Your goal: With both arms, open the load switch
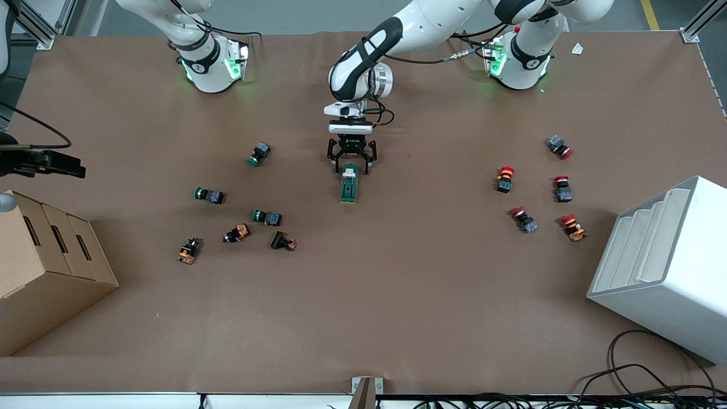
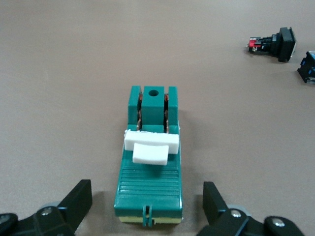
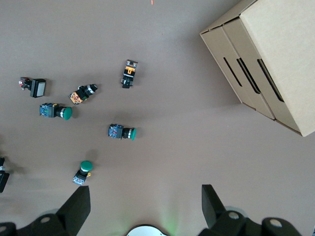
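Lowest in the front view, near the centre of the bottom edge, a small metal bracket [image 1: 363, 391] sits on the table [image 1: 363, 318] rim. Higher, at the middle of the frame, the load switch [image 1: 349, 183] lies flat with its white lever [image 2: 150, 146] down. The left gripper [image 1: 351, 161] is low over the switch's end toward the arm bases, fingers spread on both sides, not touching it. This looks like the approach step; next it should close on the green body to hold it. The right gripper [image 3: 145, 209], spread too, is moving high up, off to one side of the green push buttons [image 3: 121, 132].
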Robot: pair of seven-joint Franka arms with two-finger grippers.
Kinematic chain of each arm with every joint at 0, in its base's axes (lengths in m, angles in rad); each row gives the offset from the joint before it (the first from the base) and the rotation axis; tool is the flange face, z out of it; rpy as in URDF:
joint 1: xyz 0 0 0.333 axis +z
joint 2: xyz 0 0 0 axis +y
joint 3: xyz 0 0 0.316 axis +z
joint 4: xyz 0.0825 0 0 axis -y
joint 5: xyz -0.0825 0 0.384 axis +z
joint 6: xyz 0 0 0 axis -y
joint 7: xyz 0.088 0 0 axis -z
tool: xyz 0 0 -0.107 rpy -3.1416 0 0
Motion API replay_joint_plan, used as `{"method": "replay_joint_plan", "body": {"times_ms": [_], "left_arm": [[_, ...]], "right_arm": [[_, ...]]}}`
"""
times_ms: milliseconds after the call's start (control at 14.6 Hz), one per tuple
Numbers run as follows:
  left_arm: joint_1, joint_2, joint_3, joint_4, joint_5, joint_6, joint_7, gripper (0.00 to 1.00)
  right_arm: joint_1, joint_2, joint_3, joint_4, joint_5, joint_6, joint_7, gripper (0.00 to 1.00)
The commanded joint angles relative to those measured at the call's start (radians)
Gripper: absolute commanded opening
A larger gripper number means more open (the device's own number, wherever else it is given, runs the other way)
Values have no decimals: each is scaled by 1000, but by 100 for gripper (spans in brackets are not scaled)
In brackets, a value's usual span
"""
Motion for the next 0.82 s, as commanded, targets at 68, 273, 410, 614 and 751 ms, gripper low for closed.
{"method": "replay_joint_plan", "body": {"times_ms": [68, 273, 410, 614, 751], "left_arm": [[2, 25, -6, 17, -37, 17, 15, 99], [2, 16, -11, 16, -46, 16, 16, 99], [2, 0, -12, 17, -86, 16, 38, 99], [2, -30, -14, 23, -210, 16, 157, 99], [2, -43, -14, 27, -267, 16, 199, 99]], "right_arm": [[-4, -136, 11, -146, 11, 42, 37, 100], [-4, -212, 14, -206, 11, 42, 41, 100], [-7, -272, 13, -264, 13, 44, 41, 100], [-10, -321, 7, -294, 39, 42, 40, 100], [-10, -334, 7, -300, 39, 41, 40, 100]]}}
